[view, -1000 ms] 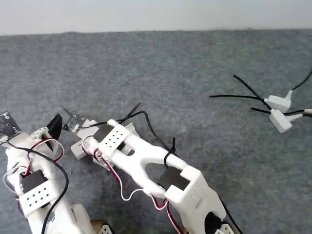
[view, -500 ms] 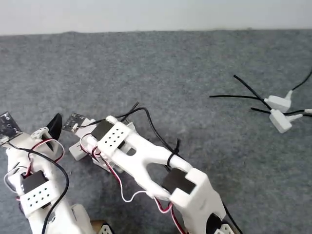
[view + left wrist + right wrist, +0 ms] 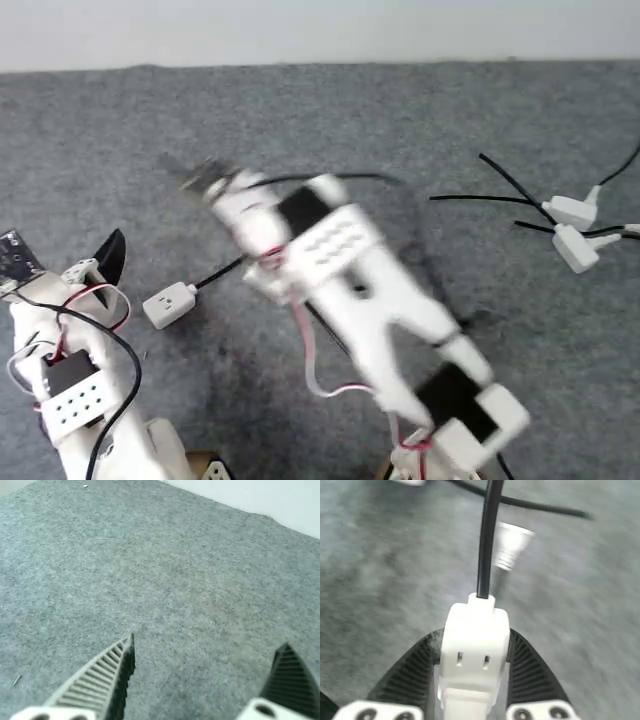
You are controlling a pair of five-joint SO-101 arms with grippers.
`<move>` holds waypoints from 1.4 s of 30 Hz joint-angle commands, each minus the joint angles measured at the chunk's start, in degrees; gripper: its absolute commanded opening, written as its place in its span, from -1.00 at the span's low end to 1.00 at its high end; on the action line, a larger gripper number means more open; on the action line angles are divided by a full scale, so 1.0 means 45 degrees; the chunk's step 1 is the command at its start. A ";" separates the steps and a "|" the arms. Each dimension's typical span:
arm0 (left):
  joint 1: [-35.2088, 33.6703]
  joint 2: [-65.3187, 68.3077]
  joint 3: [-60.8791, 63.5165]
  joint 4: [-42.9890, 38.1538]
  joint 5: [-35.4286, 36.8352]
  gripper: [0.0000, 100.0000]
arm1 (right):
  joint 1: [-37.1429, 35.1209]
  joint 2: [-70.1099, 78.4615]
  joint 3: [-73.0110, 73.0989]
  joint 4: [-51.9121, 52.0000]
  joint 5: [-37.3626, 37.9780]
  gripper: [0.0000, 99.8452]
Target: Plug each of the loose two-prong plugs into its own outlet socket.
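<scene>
As seen from its own wrist, right pincer (image 3: pixel 473 639): fingers clamped on either side of a white socket (image 3: pixel 476 630), both ribbed pads touching its body. Socket: two slots facing the camera, black cord (image 3: pixel 487 535) leaving its far end. Beyond it: a small white piece (image 3: pixel 510 550) that cannot be identified, and a second cord (image 3: pixel 540 507), black, lying across the grey table (image 3: pixel 380 560).

Right arm (image 3: pixel 350 270), high view: reaches from the near edge toward the far left of centre. What its pincer carries cannot be told from this view.

Left pincer (image 3: pixel 207 642): fingers wide apart, nothing between them, bare table beneath. Left arm (image 3: pixel 70 390): near left corner, pincer pointing far.

Loose socket (image 3: pixel 168 305): white, flat on the table at near left, between the two arms, just right of the left pincer and touching neither arm. Its black lead (image 3: pixel 218 275) runs right and passes under the right arm. This is not the piece seen in the right pincer.

Far socket (image 3: pixel 572 210) and near socket (image 3: pixel 575 248): white, each with a plug in it, at the right edge of the table, just beside each other, well apart from both pincers. Socket cords (image 3: pixel 510 185): black, crossing one another just left of the sockets.
</scene>
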 commanded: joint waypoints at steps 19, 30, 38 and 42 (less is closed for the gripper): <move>0.0313 -0.0176 0.0068 -0.0410 0.0020 -0.18 | 1.3451 -0.4816 0.4532 -0.3429 0.5490 -0.98; 0.0313 -0.0137 0.0068 -0.0410 0.0000 -0.18 | 1.4545 0.2139 -0.1133 -0.6965 0.5411 -0.98; 0.0313 -0.0098 0.0068 -0.0410 0.0000 -0.18 | 1.4525 1.0090 -1.1116 -0.7043 0.4650 -0.98; 0.0313 -0.0098 0.0068 -0.0430 0.0000 -0.18 | 1.4525 1.4271 -1.6508 -0.7043 0.4650 -0.98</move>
